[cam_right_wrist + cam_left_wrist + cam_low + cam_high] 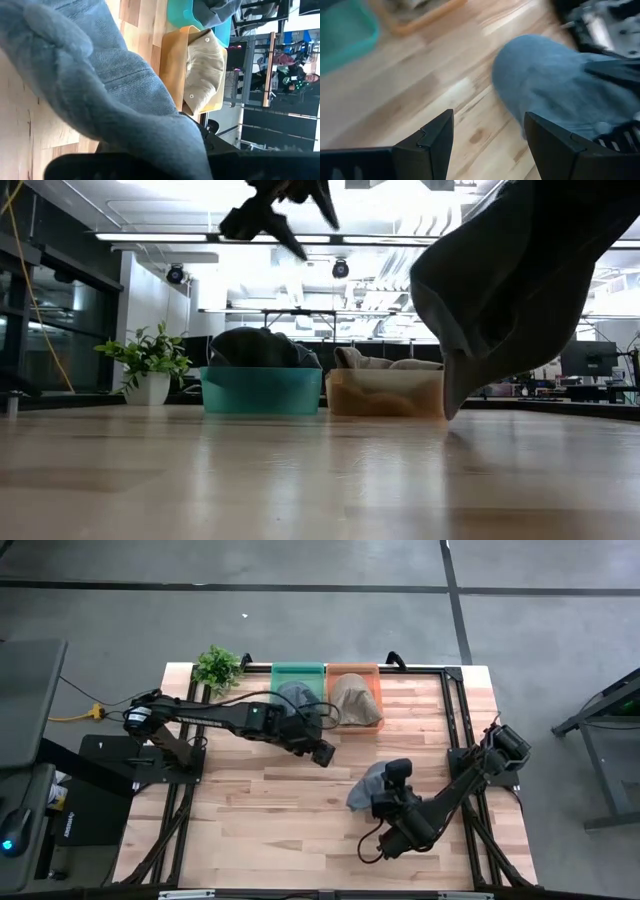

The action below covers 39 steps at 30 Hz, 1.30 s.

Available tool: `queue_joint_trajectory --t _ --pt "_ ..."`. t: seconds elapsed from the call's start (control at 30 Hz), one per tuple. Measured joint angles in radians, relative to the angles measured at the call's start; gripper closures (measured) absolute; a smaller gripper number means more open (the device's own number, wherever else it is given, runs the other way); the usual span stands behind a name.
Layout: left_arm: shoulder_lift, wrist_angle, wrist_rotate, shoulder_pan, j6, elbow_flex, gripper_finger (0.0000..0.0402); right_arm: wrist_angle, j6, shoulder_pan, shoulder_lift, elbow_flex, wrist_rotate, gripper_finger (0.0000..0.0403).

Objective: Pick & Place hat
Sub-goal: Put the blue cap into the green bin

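A blue-grey hat (366, 787) hangs from my right gripper (396, 776) over the middle of the table, near its right side. In the low view the hat (520, 280) shows as a big dark fold above the wood. My left gripper (322, 752) hovers open just left of and beyond it, above the table, its fingers (432, 137) pointing toward the hat (550, 82). At the far edge, a teal bin (298, 672) holds a grey hat (295, 693) and an orange bin (353, 670) holds a beige hat (354, 696). My right gripper is shut on the blue-grey hat at its right-hand side (384, 780). In the right wrist view the bunched cloth (100, 75) covers the fingers, so the exact hold is hidden. The hat hangs slack below the gripper, its lowest tip (450, 412) off the table.
A potted plant (218, 666) stands at the far left corner beside the teal bin. Black frame rails (455, 710) run along the table's right side and far edge. Bare wood (260, 810) lies near and left of the hat.
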Motion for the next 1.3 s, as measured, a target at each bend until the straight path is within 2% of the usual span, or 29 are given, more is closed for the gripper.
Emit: queue_joint_trajectory --t 0.23,0.33,0.53,0.67,0.77,0.83,1.07,1.3 --pt "0.0 0.144 0.001 0.0 0.13 0.0 0.0184 0.0 0.016 -0.018 0.0 0.0 0.0 0.0403" --pt "0.0 0.155 0.006 0.0 0.152 0.0 0.0184 0.0 0.017 -0.022 0.0 0.0 0.0 0.0403" --pt "-0.003 0.247 0.076 0.0 0.188 -0.072 0.0184 0.0 0.022 -0.032 0.0 0.0 -0.003 0.0403" --pt "-0.077 0.4 0.092 0.0 0.173 -0.169 0.0184 -0.001 0.042 -0.033 0.0 0.0 -0.004 0.0403" --pt "-0.156 0.423 0.088 0.0 0.161 -0.276 0.0184 -0.003 0.041 -0.035 0.0 0.0 -0.004 0.0403" --pt "-0.191 0.535 0.089 0.0 0.152 -0.345 0.0184 -0.002 0.039 -0.039 0.0 -0.001 -0.005 0.0403" --pt "-0.351 0.759 0.112 -0.001 0.082 -0.595 0.0184 -0.001 0.037 -0.06 0.0 -0.001 0.0 0.0403" --pt "-0.467 0.845 0.105 0.0 0.056 -0.746 0.0184 0.017 0.0 -0.097 0.0 0.0 0.001 0.0403"
